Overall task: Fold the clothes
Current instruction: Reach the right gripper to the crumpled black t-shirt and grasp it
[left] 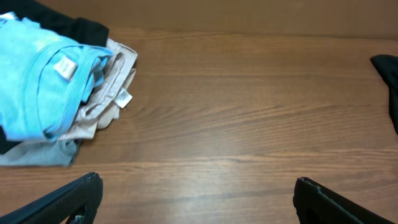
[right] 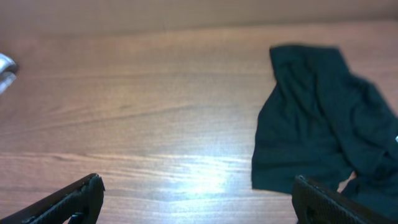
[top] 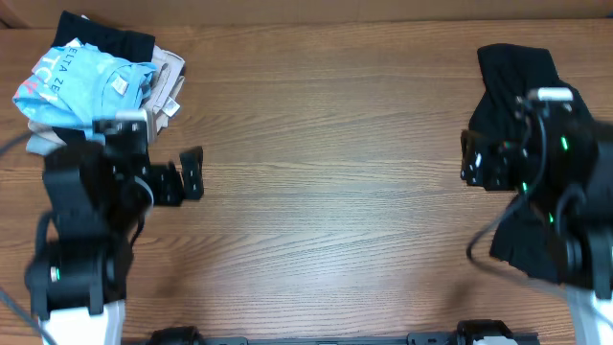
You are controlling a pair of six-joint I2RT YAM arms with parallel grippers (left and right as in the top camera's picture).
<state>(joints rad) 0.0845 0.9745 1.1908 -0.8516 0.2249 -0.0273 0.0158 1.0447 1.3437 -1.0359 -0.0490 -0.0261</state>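
Observation:
The black shirt (top: 512,72) lies crumpled at the table's right side, partly hidden under my right arm. It shows on the right of the right wrist view (right: 311,124), and its edge shows at the far right of the left wrist view (left: 388,68). Its logo is not visible. My right gripper (top: 467,158) is open and empty above bare wood at the shirt's left edge (right: 198,183). My left gripper (top: 194,174) is open and empty over bare wood, far from the shirt (left: 198,186).
A pile of clothes sits at the back left: a light blue tee (top: 77,81) (left: 37,81) on top of beige folded garments (top: 168,81) (left: 106,93), with a dark piece (top: 105,34) behind. The wooden table (top: 326,144) stretches between the arms.

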